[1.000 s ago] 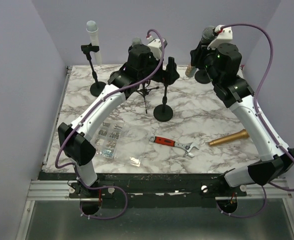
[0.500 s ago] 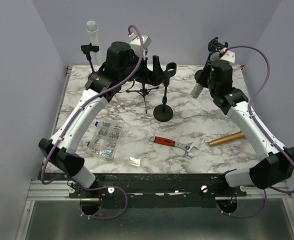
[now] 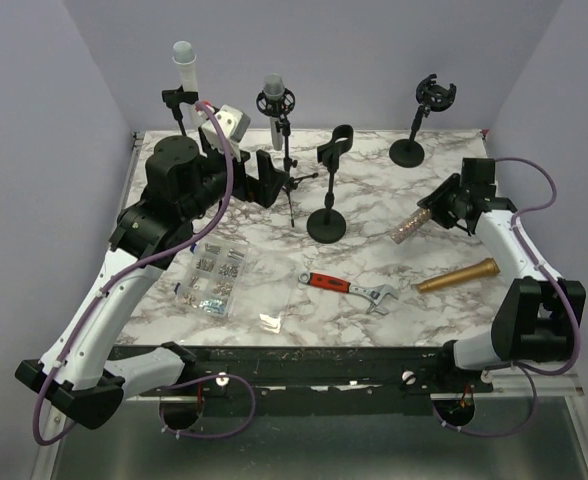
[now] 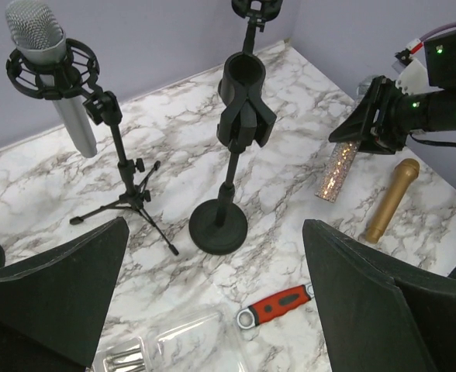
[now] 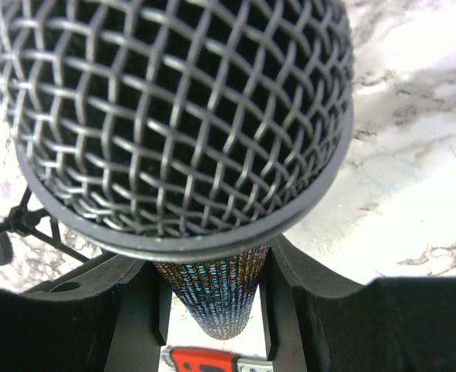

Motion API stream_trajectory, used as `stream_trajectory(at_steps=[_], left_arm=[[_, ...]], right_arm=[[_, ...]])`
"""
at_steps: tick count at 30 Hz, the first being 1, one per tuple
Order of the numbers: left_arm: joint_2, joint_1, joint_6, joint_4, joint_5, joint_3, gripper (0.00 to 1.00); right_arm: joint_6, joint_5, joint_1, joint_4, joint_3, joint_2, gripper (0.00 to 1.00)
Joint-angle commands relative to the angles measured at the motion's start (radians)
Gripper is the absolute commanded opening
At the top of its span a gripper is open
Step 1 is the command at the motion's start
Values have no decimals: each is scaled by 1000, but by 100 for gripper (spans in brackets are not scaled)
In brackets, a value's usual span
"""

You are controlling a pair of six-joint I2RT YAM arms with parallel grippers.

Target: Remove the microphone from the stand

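Since the earlier frame the right arm has swung down and away from the far-right corner, and the left arm has drawn back to the left.

The glitter microphone (image 3: 411, 222) (image 4: 336, 167) (image 5: 181, 116) is now low over the right side of the marble table (image 3: 374, 250). It is tilted, with its tail slanting down to the left. Whether the tail touches the marble cannot be told. The right gripper (image 3: 444, 205) (image 5: 212, 302) is clamped narrowly around its body, just below the mesh head.

The empty stand (image 3: 424, 110) stands at the far right, well apart from the microphone. A gold microphone (image 3: 459, 275) lies near and to the right. A red-handled wrench (image 3: 349, 287) lies nearer the middle.

The left gripper (image 3: 259, 180) (image 4: 215, 225) hangs spread wide and holds nothing. It faces a clip stand (image 3: 329, 190) and a tripod stand (image 3: 286, 165) carrying a silver microphone (image 3: 273, 92).
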Motion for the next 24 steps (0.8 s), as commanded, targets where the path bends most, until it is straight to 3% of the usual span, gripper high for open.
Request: stream_trajectory(at_steps=[1, 8, 24], left_arm=[[-40, -1, 10, 96, -42, -57, 99], [-61, -26, 21, 120, -85, -93, 99], [-58, -54, 60, 137, -128, -122, 98]], right_arm=[[138, -84, -74, -71, -10, 44, 1], [169, -52, -168, -160, -19, 114, 1], [217, 3, -255, -143, -127, 146, 2]])
